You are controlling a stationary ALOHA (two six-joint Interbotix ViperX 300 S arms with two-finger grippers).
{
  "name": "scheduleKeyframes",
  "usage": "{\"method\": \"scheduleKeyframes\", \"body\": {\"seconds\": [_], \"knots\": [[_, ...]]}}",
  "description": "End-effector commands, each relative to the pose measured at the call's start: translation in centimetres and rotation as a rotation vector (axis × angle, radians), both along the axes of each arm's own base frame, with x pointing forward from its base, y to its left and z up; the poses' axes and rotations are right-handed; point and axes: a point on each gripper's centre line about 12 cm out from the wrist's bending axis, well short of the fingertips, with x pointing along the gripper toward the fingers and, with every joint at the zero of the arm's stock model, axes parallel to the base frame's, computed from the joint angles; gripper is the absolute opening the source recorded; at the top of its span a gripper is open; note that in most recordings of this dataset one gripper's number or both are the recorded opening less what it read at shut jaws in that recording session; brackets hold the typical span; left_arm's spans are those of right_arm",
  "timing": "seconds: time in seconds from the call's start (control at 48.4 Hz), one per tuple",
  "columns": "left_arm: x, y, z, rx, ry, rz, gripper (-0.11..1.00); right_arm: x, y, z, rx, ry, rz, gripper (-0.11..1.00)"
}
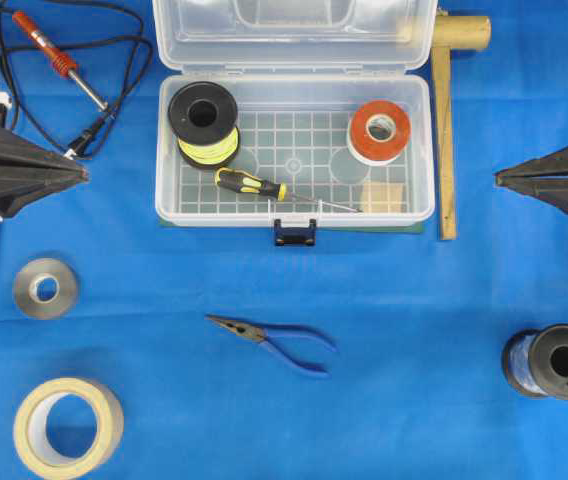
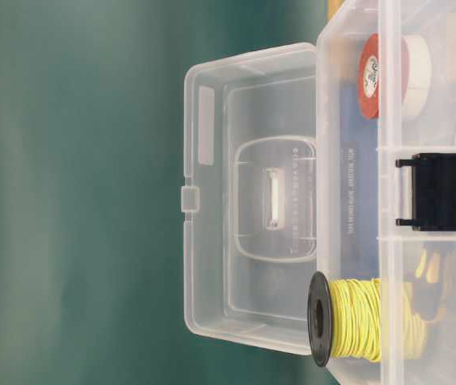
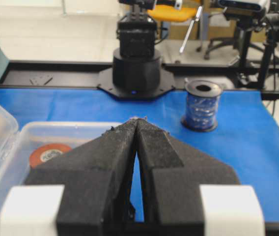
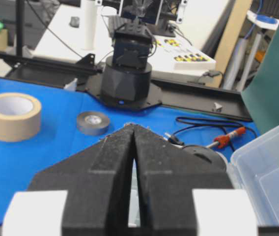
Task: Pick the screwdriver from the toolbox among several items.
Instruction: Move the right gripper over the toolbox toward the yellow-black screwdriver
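The screwdriver (image 1: 254, 186), with a black-and-yellow handle and a thin silver shaft, lies along the front of the open clear toolbox (image 1: 421, 150). The toolbox also shows in the table-level view (image 2: 252, 200), where the handle (image 2: 429, 281) shows dimly through its wall. My left gripper (image 1: 84, 174) is shut and empty at the left edge, well left of the box; its tips meet in the left wrist view (image 3: 137, 119). My right gripper (image 1: 497, 179) is shut and empty at the right edge; its tips meet in the right wrist view (image 4: 131, 126).
In the box are a yellow wire spool (image 1: 204, 125), red-and-white tape (image 1: 379, 130) and a small wooden block (image 1: 382, 197). Outside lie blue pliers (image 1: 274, 340), a red soldering iron (image 1: 56, 58), grey tape (image 1: 45, 288), masking tape (image 1: 67, 427), a blue wire spool (image 1: 552, 362) and a wooden mallet (image 1: 448, 120).
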Motion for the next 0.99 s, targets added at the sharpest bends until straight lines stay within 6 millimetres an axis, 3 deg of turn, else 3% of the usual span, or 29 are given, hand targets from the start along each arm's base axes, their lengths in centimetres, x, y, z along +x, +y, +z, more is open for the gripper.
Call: {"method": "scheduleKeyframes", "body": {"seconds": [0.0, 0.145, 0.413, 0.702, 0.784, 0.97], "knots": [[0.2, 0.1, 0.4, -0.028, -0.008, 0.007, 0.00, 0.4, -0.1, 0.3, 0.023, 0.000, -0.002, 0.00], [0.3, 0.1, 0.2, -0.030, 0.003, 0.007, 0.00, 2.6, -0.4, 0.6, 0.128, 0.099, -0.020, 0.00], [0.4, 0.1, 0.1, -0.033, 0.006, 0.007, 0.00, 8.9, -2.2, 0.4, 0.294, 0.356, -0.102, 0.00], [0.4, 0.1, 0.1, -0.031, 0.001, 0.007, 0.00, 15.8, -5.9, -2.6, 0.453, 0.627, -0.234, 0.02], [0.4, 0.1, 0.1, -0.033, 0.001, 0.005, 0.00, 17.5, -6.9, -3.2, 0.486, 0.681, -0.265, 0.17], [0.4, 0.1, 0.2, -0.033, -0.002, 0.007, 0.00, 21.4, -8.4, -5.2, 0.529, 0.788, -0.303, 0.71]]}}
